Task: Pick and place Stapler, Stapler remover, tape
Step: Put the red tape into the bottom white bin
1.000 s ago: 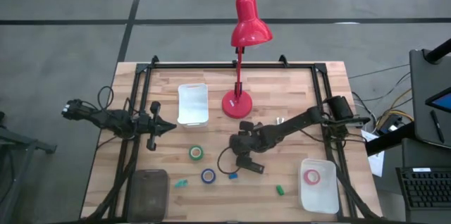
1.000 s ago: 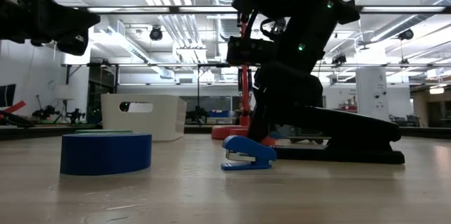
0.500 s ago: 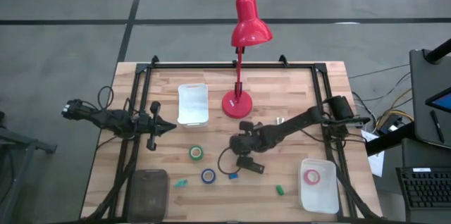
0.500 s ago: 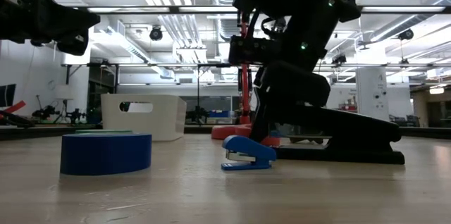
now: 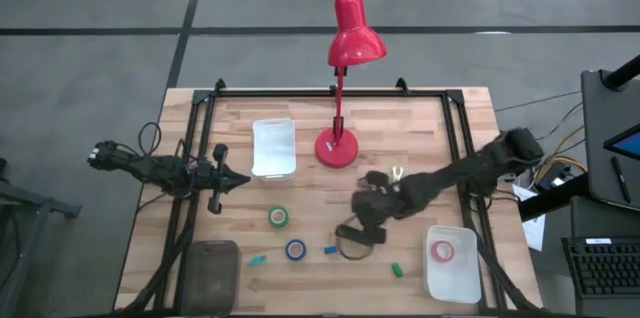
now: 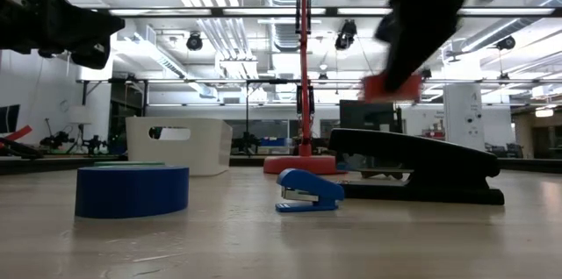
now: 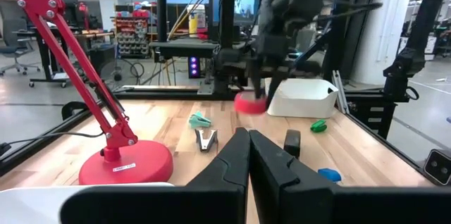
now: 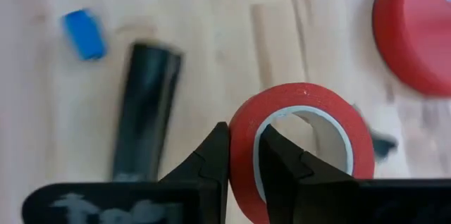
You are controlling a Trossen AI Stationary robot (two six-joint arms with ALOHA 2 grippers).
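From above, the right gripper (image 5: 372,201) hangs over the middle of the wooden table (image 5: 420,128), with the black stapler (image 5: 356,235) lying on the boards just beside it. A green tape roll (image 5: 278,217) and a blue tape roll (image 5: 295,249) lie apart toward the left arm, and a pink-red roll (image 5: 442,251) sits in a white tray (image 5: 452,283) near the right arm. The left gripper (image 5: 226,180) waits at the table's left edge.

At table height, the stapler (image 6: 413,168) rests flat while a red roll (image 6: 390,87) is held in the air above it.

The left wrist view shows its own fingers (image 7: 229,164) pressed together.

The right wrist view shows the right gripper (image 8: 243,157) clamped on the wall of the red roll (image 8: 299,146), with the stapler (image 8: 146,111) below on the boards.
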